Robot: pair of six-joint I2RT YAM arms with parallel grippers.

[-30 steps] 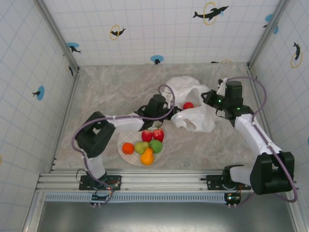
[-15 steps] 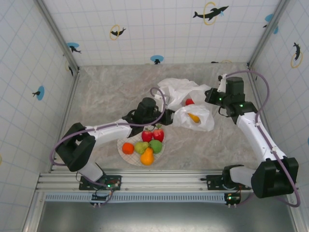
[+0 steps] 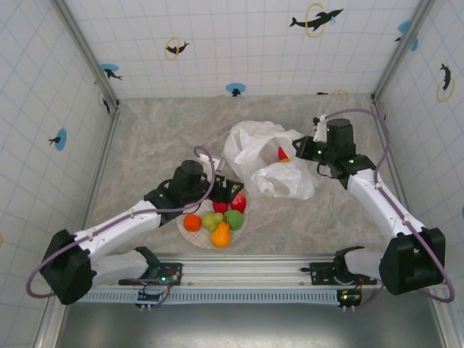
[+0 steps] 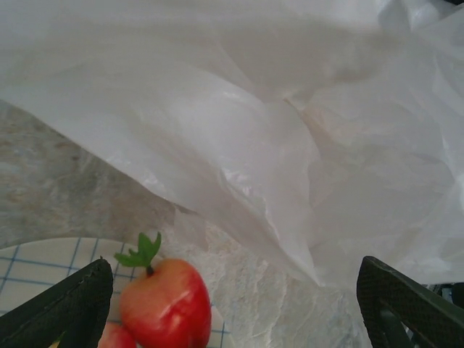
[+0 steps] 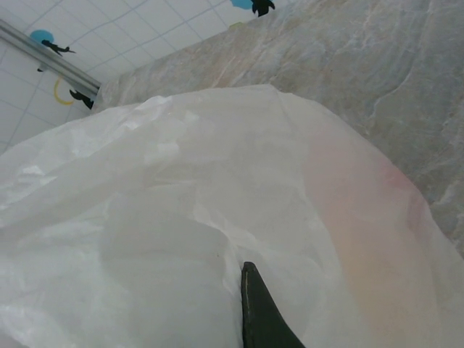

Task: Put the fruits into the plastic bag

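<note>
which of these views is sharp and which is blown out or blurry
Top external: evenly lit and sharp, the fruits crisp, no harsh shadows. Left wrist: the plastic bag sits close, soft and nearly washed out; the red fruit below is slightly blurred. Right wrist: the bag is bright with little detail, a pink-orange tint glowing through at right; the marble table behind is sharper.

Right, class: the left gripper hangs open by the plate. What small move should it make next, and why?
Probably move the left gripper back and left, down toward the orange fruit at the plate's left. Its fingers stand open, more fruits lie on the plate, and the right gripper seems to hold the plastic bag ready.
</note>
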